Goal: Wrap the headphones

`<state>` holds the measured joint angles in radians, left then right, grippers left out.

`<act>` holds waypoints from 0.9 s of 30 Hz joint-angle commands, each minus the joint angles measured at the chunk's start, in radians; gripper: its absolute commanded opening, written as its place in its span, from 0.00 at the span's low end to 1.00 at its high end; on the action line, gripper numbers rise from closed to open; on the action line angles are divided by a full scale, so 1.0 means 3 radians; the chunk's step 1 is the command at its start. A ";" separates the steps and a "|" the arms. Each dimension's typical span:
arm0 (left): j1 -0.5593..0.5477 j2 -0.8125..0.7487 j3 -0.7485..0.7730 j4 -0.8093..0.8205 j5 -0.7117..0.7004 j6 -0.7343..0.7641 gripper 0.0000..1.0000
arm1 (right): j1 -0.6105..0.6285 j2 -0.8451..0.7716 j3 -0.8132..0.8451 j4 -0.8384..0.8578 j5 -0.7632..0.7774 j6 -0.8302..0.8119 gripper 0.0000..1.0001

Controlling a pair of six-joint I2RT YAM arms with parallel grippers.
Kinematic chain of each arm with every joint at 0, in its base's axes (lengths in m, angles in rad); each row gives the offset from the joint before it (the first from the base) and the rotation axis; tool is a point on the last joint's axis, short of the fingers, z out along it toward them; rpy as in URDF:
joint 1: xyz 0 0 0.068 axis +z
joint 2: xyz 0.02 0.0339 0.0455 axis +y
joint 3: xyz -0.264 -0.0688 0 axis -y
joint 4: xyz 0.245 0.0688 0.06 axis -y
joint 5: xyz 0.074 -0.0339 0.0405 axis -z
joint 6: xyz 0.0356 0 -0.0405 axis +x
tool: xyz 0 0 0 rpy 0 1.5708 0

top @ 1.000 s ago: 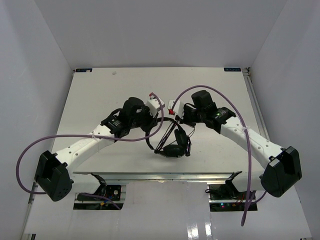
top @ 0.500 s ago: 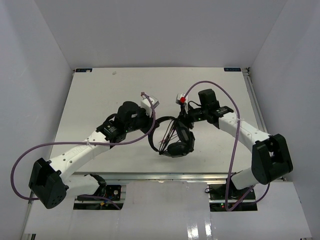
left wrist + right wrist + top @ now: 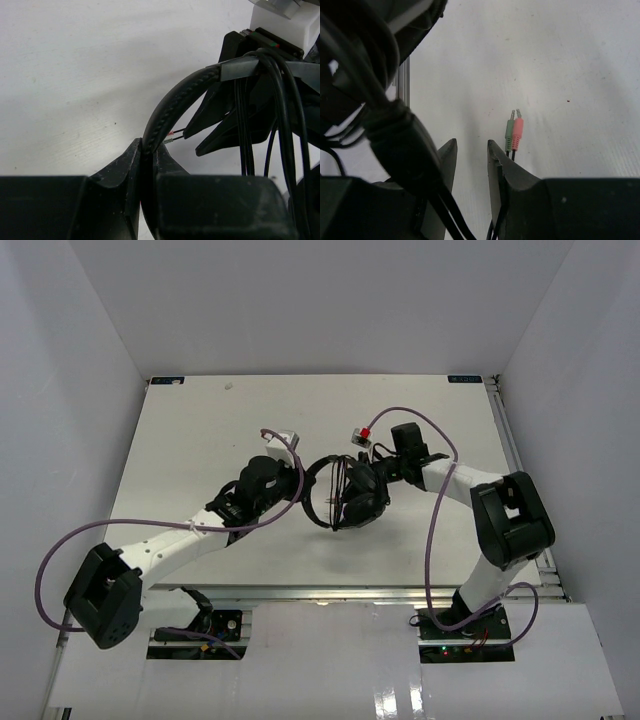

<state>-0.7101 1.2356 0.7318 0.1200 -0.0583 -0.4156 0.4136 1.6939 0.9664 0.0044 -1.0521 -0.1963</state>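
Light, limp-corded headphones (image 3: 350, 505) are pinched at the stiff headband (image 3: 175, 105), likely the surest hold, by the left end effector (image 3: 146, 148); the right end effector (image 3: 471, 146) is seen parted.

White counter (image 3: 200, 440) spread wide, plain white walls (image 3: 300, 300) closing it in on three sides. Near the far-left corner there's a small grey smudge (image 3: 229, 387), possibly a scuff. A dark tag (image 3: 167, 380) marks that corner, another tag (image 3: 463, 378) sits at the far-right corner, and a metal rail (image 3: 508, 455) runs down the right edge.
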 commanded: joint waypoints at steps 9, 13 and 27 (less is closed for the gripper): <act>0.0374 0.0471 -0.0349 0.0585 -0.0861 -0.1333 0.00 | 0.0038 0.0968 0.0429 0.0647 -0.0442 0.0534 0.37; 0.0484 0.0536 -0.0462 0.0760 -0.0767 -0.1430 0.00 | 0.0012 0.1126 0.0390 0.0905 -0.0507 0.0796 0.37; 0.0746 0.1113 -0.0087 0.0287 -0.0854 -0.1780 0.00 | -0.0085 0.1231 0.0290 0.1100 -0.0430 0.1012 0.39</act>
<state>-0.5055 1.5228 0.6036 0.2530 -0.2826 -0.8572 0.3999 2.0705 1.0698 0.2928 -1.1633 0.0926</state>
